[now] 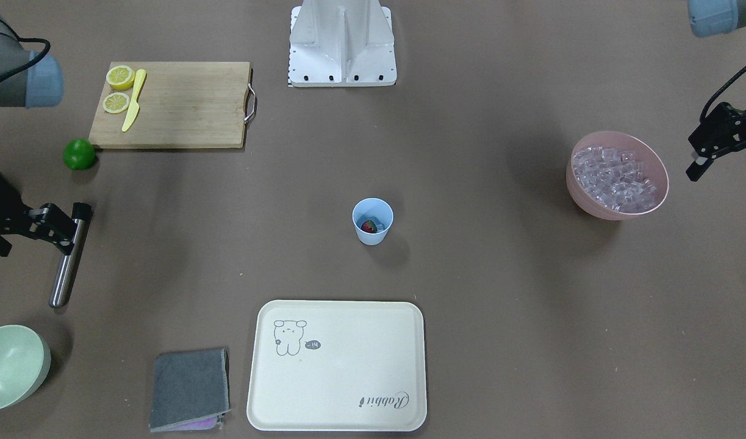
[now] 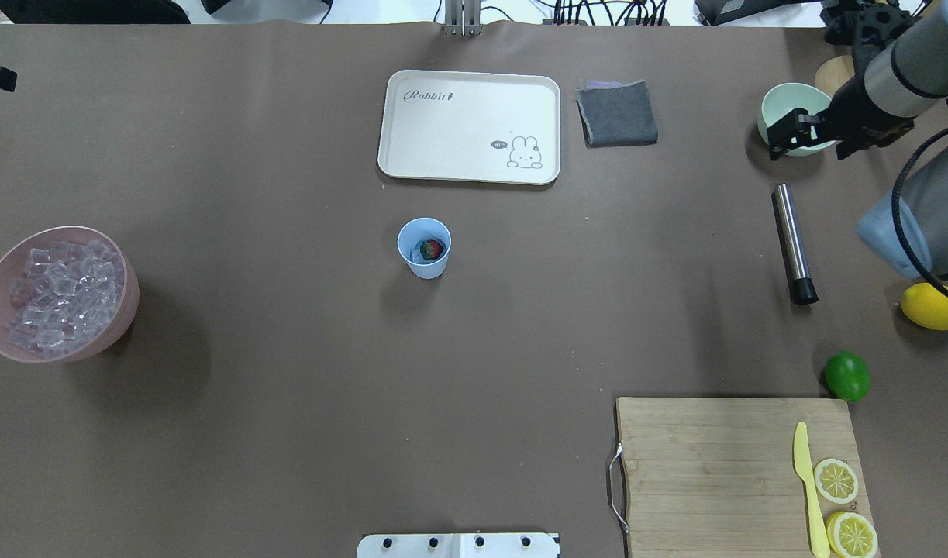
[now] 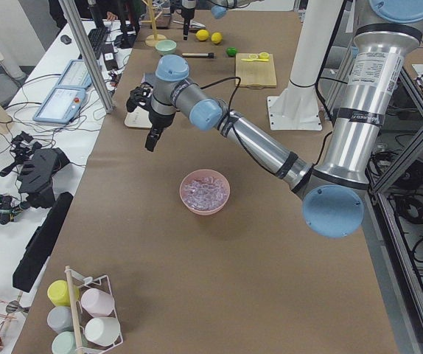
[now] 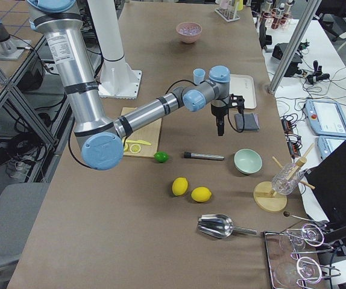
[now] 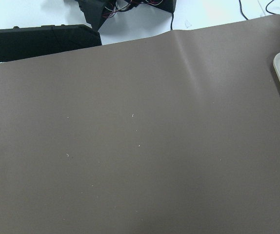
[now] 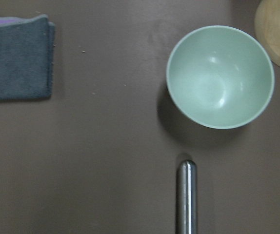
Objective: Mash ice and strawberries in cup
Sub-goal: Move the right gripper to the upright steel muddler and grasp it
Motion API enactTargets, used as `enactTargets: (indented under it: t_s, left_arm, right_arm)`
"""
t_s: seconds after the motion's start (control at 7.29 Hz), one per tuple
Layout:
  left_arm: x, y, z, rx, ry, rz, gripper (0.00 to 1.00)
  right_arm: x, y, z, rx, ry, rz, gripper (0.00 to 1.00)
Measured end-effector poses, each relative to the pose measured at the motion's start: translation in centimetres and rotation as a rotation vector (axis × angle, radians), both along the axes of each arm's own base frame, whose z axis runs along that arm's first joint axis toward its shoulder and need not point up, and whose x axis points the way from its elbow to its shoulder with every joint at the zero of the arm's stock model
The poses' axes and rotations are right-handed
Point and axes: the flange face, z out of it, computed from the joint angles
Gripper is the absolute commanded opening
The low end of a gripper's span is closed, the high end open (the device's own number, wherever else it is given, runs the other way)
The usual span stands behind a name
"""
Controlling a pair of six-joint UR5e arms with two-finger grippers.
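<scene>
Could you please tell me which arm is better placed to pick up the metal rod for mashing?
Right. The right gripper hovers just beyond the metal rod, while the left gripper is far off beside the pink bowl.

Strawberry (image 2: 432,249) is seen inside the cup (image 2: 425,268), mid-table; the tray (image 2: 468,126) is laid beyond it; ice (image 2: 59,298) is heaped in the bowl (image 2: 125,302) far left; 2 lemon halves (image 2: 835,480) are set on the board (image 2: 706,465).

We find the counter (image 2: 287,387) matt and paper-like; the rod (image 2: 791,240) polished, gleaming metal; the cutting board (image 2: 706,473) pale grained wood; the cloth (image 2: 617,114) soft grey fabric; the cup (image 2: 427,270) smooth plastic; the ice (image 2: 59,298) glassy.
</scene>
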Motion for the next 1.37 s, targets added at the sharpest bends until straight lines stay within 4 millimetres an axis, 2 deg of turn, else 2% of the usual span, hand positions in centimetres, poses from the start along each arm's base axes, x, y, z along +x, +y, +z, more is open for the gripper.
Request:
enactTargets:
  t_s: [0.14, 0.27, 0.55, 0.69, 0.96, 1.37]
  left_arm:
    - [0.0, 0.0, -0.1, 0.006, 0.001, 0.0, 0.97]
    - [0.1, -0.1, -0.2, 0.01, 0.002, 0.001, 0.97]
    - [0.2, -0.3, -0.4, 0.017, 0.0, 0.0, 0.97]
    - [0.1, -0.3, -0.4, 0.019, -0.002, -0.001, 0.97]
    - [0.2, -0.5, -0.5, 0.022, -0.004, -0.003, 0.97]
    - [0.3, -0.9, -0.7, 0.026, -0.005, -0.004, 0.97]
  right_arm:
    - [1.6, -0.3, 2.6, -0.04, 0.005, 0.018, 1.0]
    - [2.0, -1.5, 5.0, -0.067, 0.014, 0.028, 1.0]
    - [1.0, -4.4, 9.3, -0.064, 0.021, -0.009, 1.0]
    - [0.5, -4.8, 10.4, -0.062, 0.009, -0.044, 1.0]
    - [-1.1, -4.8, 10.5, -0.061, -0.009, -0.083, 1.0]
    - [-5.4, -4.5, 9.4, -0.065, -0.013, -0.122, 1.0]
